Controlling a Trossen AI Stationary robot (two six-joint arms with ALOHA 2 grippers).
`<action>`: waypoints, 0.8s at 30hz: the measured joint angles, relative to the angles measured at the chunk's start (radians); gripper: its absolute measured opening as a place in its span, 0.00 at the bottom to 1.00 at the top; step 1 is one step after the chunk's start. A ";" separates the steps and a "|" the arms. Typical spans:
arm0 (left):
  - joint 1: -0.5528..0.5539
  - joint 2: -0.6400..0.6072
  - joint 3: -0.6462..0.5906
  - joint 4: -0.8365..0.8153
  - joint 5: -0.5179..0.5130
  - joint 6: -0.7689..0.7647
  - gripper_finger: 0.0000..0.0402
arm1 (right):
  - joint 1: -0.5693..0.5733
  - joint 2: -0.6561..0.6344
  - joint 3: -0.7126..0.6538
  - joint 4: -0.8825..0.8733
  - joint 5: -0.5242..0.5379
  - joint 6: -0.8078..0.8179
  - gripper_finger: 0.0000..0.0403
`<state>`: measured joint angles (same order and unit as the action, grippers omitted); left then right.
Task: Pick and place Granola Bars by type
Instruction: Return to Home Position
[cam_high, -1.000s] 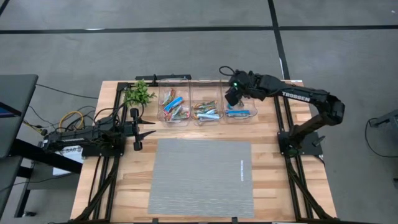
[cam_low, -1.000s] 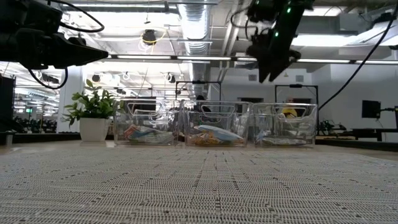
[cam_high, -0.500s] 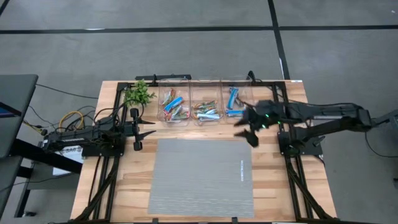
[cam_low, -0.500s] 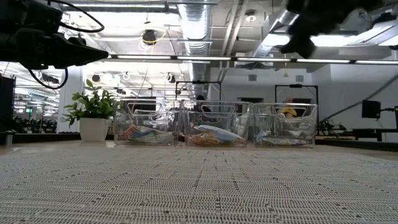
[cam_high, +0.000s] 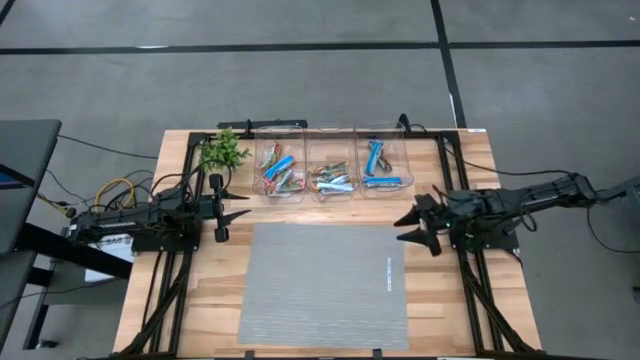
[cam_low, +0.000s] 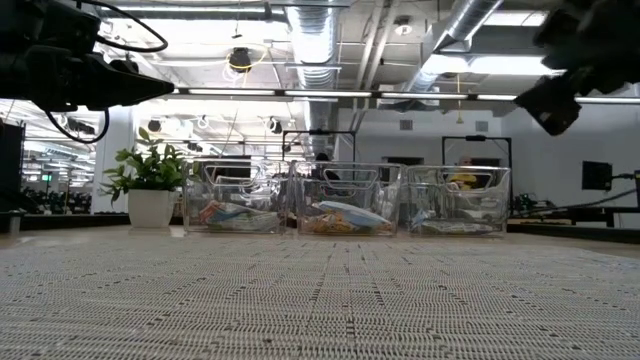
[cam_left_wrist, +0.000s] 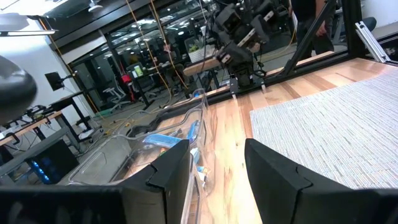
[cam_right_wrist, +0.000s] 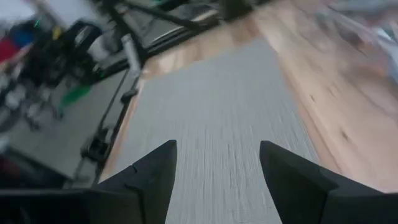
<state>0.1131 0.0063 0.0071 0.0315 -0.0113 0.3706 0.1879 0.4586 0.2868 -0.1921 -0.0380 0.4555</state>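
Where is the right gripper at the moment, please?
In the high view, the right gripper hangs open at the grey mat's right edge, near the right bin.

- High view: even overhead light, no glare. The table is bright, and shadows are faint and short.
- Low view: ceiling strip lights burn white across the upper frame. My left arm, upper left, and right arm, upper right, are black silhouettes. The mat goes soft at the bottom edge.
- Left wrist view: my left gripper is in shade, with reflections in the glass wall behind.
- Right wrist view: my right gripper is dark. Everything beyond it is smeared, worst at the top.
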 joint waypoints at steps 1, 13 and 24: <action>0.000 0.000 0.000 0.000 0.000 0.000 0.37 | 0.017 -0.024 -0.011 0.000 0.000 -0.050 0.55; 0.000 0.000 0.000 0.000 0.000 0.000 0.37 | 0.077 -0.220 -0.138 0.079 -0.016 -0.308 0.54; 0.000 0.000 0.000 0.000 0.000 0.000 0.37 | 0.094 -0.232 -0.228 0.272 -0.023 -0.359 0.54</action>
<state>0.1131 0.0063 0.0071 0.0315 -0.0113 0.3706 0.2817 0.2269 0.0586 0.0798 -0.0612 0.0963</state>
